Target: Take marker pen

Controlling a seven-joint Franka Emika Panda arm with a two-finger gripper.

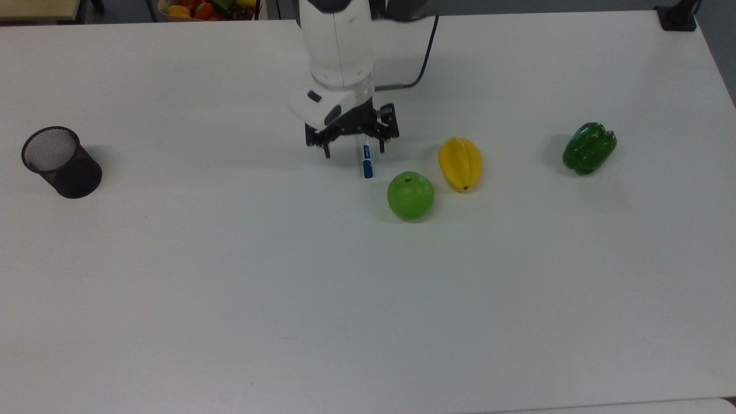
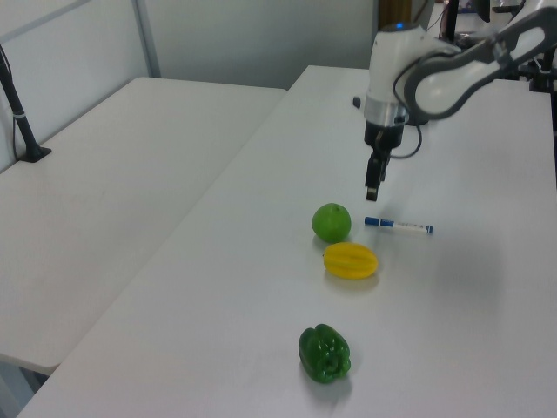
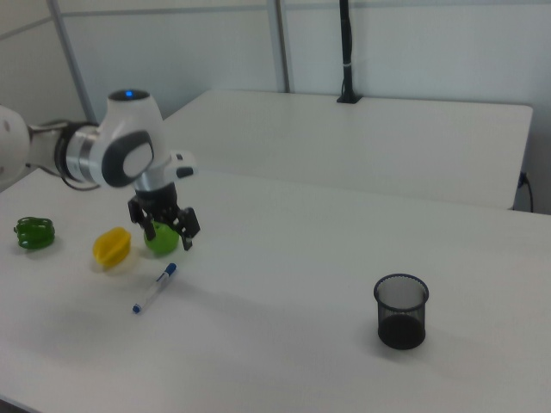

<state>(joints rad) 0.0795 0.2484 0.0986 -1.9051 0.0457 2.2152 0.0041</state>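
Marker pen, slim and white-barrelled with a blue cap (image 1: 367,161) (image 2: 399,226) (image 3: 155,288), lies flat on the white table (image 1: 345,287), just beside the green apple (image 1: 410,195). We see the black two-finger gripper (image 1: 352,150) (image 3: 165,237) raised above it, fingers spread apart and empty. Wide bare tabletop separates it from the black mesh cup (image 1: 60,161); the arm hides the pen's far end in the top view.

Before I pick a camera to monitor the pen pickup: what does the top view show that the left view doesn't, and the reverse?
Top view's own: the black mesh cup at the top view's left and a fruit bowl at the upper edge. Left view's own: a second white table beside this one. Shared: the marker pen lying on the table, the open end effector raised above it, the green apple, yellow starfruit and green pepper.
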